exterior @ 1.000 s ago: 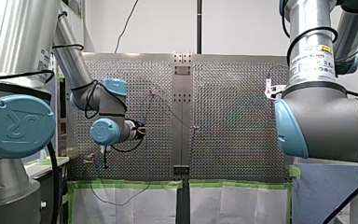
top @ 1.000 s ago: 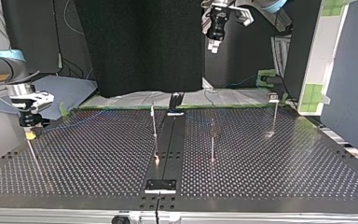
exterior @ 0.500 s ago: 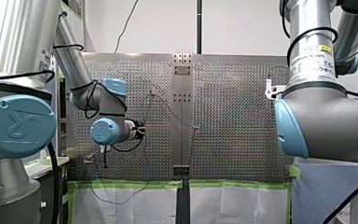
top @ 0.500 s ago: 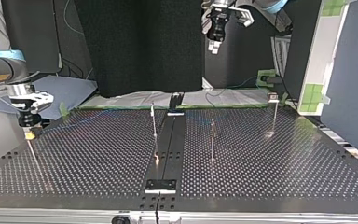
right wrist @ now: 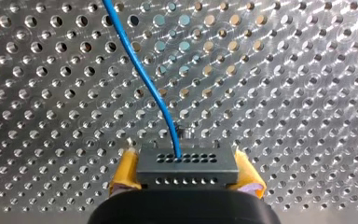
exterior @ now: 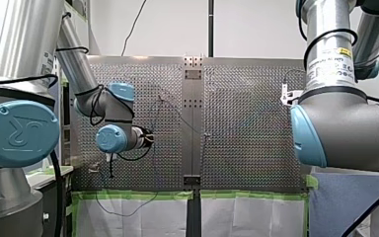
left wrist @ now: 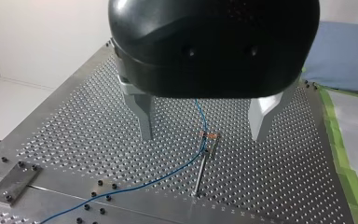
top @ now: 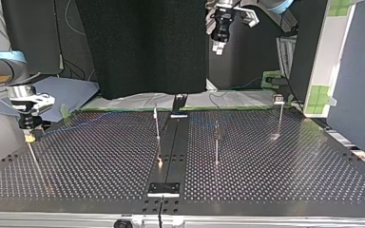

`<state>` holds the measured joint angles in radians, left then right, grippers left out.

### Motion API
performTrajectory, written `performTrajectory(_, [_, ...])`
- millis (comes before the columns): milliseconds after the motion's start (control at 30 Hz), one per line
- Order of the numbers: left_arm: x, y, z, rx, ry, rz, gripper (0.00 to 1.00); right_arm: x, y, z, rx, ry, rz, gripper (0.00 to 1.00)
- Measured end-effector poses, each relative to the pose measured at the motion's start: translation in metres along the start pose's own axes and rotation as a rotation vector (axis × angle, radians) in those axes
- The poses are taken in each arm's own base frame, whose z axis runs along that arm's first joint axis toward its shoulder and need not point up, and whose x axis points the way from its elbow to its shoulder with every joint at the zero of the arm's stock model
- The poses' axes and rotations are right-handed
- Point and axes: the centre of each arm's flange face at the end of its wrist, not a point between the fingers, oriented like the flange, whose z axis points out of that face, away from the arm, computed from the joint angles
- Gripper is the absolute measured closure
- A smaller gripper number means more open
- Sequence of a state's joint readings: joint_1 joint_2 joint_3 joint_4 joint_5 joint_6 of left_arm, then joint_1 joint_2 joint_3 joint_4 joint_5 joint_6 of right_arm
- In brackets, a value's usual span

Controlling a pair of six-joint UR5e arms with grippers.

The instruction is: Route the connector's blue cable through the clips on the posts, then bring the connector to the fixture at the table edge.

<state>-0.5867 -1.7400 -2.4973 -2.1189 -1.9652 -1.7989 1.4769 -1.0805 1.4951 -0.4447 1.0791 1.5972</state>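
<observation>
Left hand (left wrist: 203, 136) hangs spread wide; right hand (right wrist: 186, 178) clamps tight

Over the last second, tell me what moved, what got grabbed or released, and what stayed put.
Nothing visibly changed. My right gripper still clamps the connector, with the blue cable trailing from it. My left gripper still hangs open above the table, holding nothing.

Connector (right wrist: 188, 163): rear part was hidden behind my right gripper (right wrist: 186, 170), whose housing was cut by the frame edge.
Blue cable (right wrist: 144, 79): left both wrist views at their edges; in the top view it was too thin to trace over the table (top: 275, 166).
Post clips (top: 278, 99): one held the cable; the others were too small to tell whether they held cable.
</observation>
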Motion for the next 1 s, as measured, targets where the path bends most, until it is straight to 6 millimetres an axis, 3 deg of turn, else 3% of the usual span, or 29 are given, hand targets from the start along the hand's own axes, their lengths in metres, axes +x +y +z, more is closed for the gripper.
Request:
performTrajectory(533, [0.0007, 0.0007, -0.0009, -0.003, 0.007, 0.003, 0.0, -0.0005, -0.0005, 0.0005, 0.0, 0.001, 0.003, 0.07])
performTrajectory(1000, [0.0008, 0.0009, -0.0011, -0.005, 0.007, 0.004, 0.0, -0.0002, -0.001, 0.0021, 0.002, 0.012, 0.003, 0.02])
